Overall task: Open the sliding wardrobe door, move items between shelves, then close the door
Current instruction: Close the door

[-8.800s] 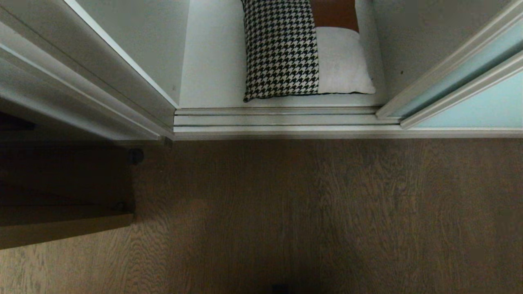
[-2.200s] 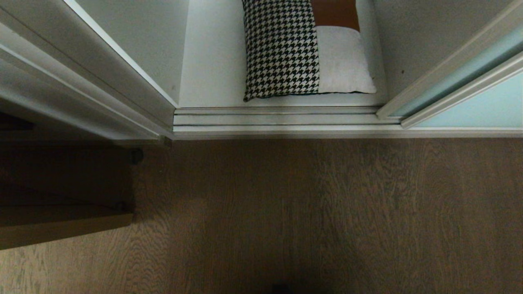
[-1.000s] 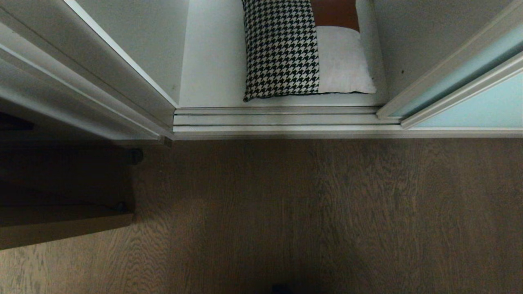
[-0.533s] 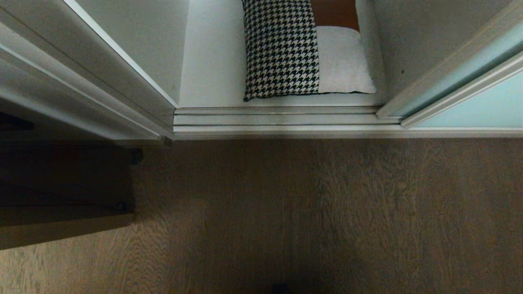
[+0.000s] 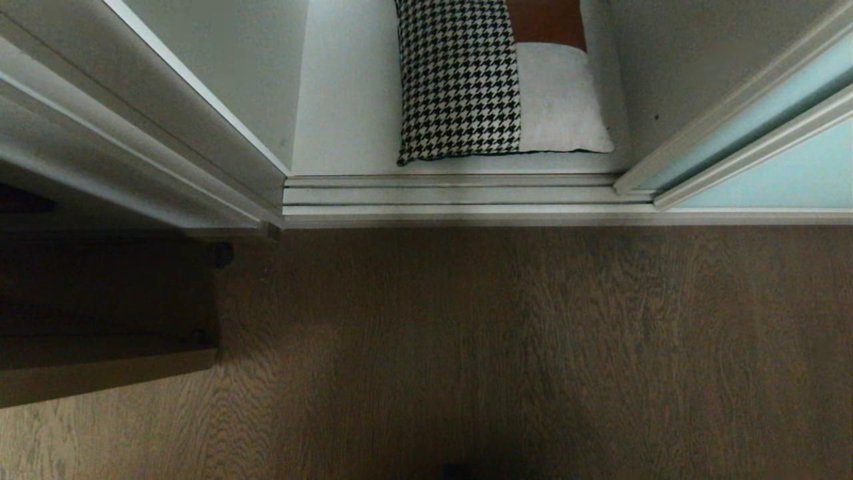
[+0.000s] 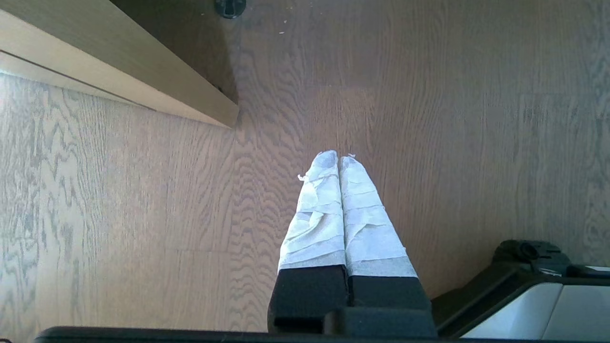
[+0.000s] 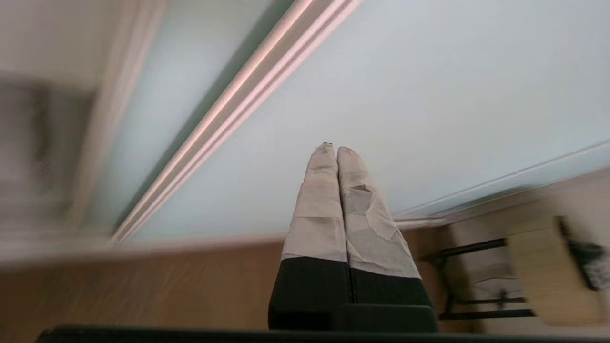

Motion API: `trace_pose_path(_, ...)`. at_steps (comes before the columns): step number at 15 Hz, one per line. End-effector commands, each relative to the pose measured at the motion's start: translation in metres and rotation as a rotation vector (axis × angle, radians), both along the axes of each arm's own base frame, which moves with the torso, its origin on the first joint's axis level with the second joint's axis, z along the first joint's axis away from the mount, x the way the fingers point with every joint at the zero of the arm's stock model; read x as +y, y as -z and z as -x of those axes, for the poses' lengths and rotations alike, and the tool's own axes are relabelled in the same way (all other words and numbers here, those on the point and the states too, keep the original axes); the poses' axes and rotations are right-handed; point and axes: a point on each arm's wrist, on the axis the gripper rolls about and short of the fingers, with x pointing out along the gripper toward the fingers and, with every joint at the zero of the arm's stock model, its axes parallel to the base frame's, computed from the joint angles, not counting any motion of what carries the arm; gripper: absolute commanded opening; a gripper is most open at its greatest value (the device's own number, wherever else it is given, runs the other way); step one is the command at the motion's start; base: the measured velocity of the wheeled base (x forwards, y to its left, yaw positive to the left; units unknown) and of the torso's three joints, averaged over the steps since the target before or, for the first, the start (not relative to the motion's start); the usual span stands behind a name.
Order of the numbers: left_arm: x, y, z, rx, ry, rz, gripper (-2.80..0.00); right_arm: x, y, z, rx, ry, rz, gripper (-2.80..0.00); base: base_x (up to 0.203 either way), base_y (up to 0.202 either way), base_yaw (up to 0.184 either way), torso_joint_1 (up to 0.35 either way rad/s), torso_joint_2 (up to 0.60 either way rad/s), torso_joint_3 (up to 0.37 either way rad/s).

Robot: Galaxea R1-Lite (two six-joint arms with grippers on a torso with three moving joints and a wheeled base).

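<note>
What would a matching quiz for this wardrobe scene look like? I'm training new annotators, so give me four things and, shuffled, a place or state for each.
Things:
1. cushion
2. sliding door
3. left gripper
4. right gripper

Places or states:
A. shut, above bare wooden floor
B. lying on the white shelf inside the wardrobe
C. shut, pointing at pale aqua glass
D. slid to the right, opening uncovered

Pairs: 1-B, 2-D, 3-A, 4-C
</note>
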Motion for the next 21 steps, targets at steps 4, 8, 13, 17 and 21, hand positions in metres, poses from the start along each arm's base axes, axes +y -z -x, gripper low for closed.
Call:
trace_pose_path(4, 0.000, 0.000, 0.000, 0.002, -0.001, 0.000, -2.80, -0.010, -0.015, -0.036, -0.049, 0.154, -0.065, -2.80, 0.000, 0.000, 0.000, 0.000, 0.00, 0.000)
trace_pose_path(8, 0.000, 0.000, 0.000, 0.002, -0.001, 0.000, -2.80, -0.015, -0.023, -0.049, -0.132, 0.267, -0.113, -2.80, 0.000, 0.000, 0.000, 0.000, 0.00, 0.000)
trace_pose_path(13, 0.000, 0.000, 0.000, 0.002, -0.001, 0.000, -2.80, -0.026, -0.024, -0.077, -0.176, 0.306, -0.185, -2.80, 0.000, 0.000, 0.000, 0.000, 0.00, 0.000)
trace_pose_path(17, 0.000, 0.000, 0.000, 0.002, -0.001, 0.000, -2.80, -0.034, -0.017, -0.092, -0.175, 0.313, -0.238, -2.80, 0.000, 0.000, 0.000, 0.000, 0.00, 0.000)
trace_pose_path(21, 0.000, 0.000, 0.000, 0.002, -0.001, 0.000, -2.80, -0.038, -0.014, -0.103, -0.183, 0.279, -0.277, -2.80, 0.000, 0.000, 0.000, 0.000, 0.00, 0.000)
